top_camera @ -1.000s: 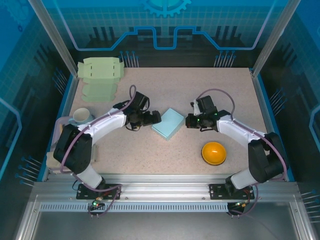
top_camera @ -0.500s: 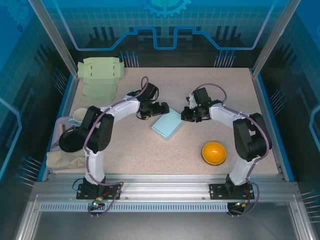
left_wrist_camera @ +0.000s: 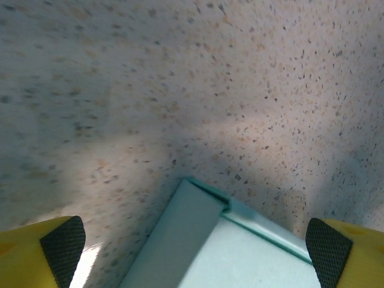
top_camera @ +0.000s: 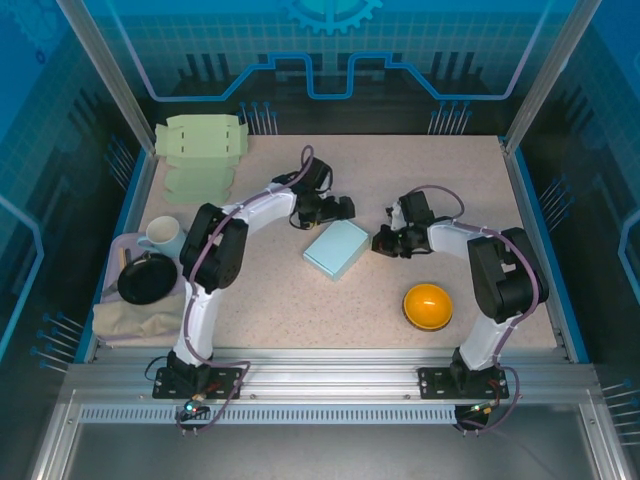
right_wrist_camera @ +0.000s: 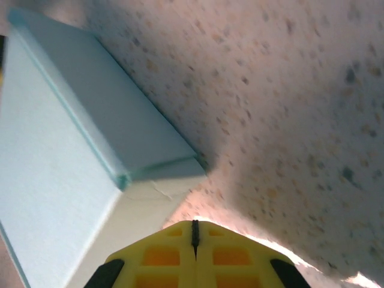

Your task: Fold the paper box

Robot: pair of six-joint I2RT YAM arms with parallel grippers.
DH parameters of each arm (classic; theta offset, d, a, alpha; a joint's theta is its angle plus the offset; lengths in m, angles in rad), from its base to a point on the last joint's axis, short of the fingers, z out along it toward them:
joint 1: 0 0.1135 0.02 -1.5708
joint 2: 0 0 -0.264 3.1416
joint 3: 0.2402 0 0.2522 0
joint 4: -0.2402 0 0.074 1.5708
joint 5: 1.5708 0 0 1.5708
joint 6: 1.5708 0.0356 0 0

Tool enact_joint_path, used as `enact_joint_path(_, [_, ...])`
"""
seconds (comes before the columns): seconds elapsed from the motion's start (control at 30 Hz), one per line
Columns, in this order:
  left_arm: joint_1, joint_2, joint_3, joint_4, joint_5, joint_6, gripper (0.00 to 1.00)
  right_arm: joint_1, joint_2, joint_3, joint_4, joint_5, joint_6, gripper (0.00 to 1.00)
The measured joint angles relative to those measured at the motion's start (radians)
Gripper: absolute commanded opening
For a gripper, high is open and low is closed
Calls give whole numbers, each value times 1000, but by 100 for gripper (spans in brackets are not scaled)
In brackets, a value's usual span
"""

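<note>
Pale blue and closed up, the paper box (top_camera: 337,248) lies near the middle of the speckled worktop (top_camera: 450,170), turned at an angle between the two arms. The left gripper (top_camera: 343,210) sits just past the box's far corner with its jaws spread wide. In the left wrist view its black pads (left_wrist_camera: 63,245) stand at the two lower corners of the frame, the box's corner lies between them, and neither pad touches it. The right gripper (top_camera: 383,241) is just beside the box's right side, its yellow fingers (right_wrist_camera: 162,257) pressed together with only a thin seam between them (they hold nothing). Their tip is close to a box corner, though contact cannot be judged. An orange bowl (top_camera: 428,305) rests nearer the right arm's base, well apart from the box. Along the left side are green cardboard blanks (top_camera: 200,150) at the far corner, a white mug (top_camera: 165,236), and a black pan (top_camera: 147,279) on a beige cloth (top_camera: 135,322).
</note>
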State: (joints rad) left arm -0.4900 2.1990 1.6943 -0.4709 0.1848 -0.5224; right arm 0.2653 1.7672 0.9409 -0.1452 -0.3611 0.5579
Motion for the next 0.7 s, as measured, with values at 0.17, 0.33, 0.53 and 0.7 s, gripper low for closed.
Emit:
enact_joint_path(0.17, [-58, 59, 64, -22, 6, 5, 98, 0, 35, 0, 117, -18, 0, 0])
enact_joint_path(0.33, [-65, 72, 84, -33, -14, -3, 98, -25, 78, -17, 247, -71, 26, 0])
enact_joint_path(0.53, [-65, 72, 85, -33, -42, -29, 98, -25, 95, -101, 466, -114, 122, 0])
enact_joint_path(0.7, [-65, 74, 104, -77, -56, -28, 98, -8, 55, -157, 498, -96, 150, 7])
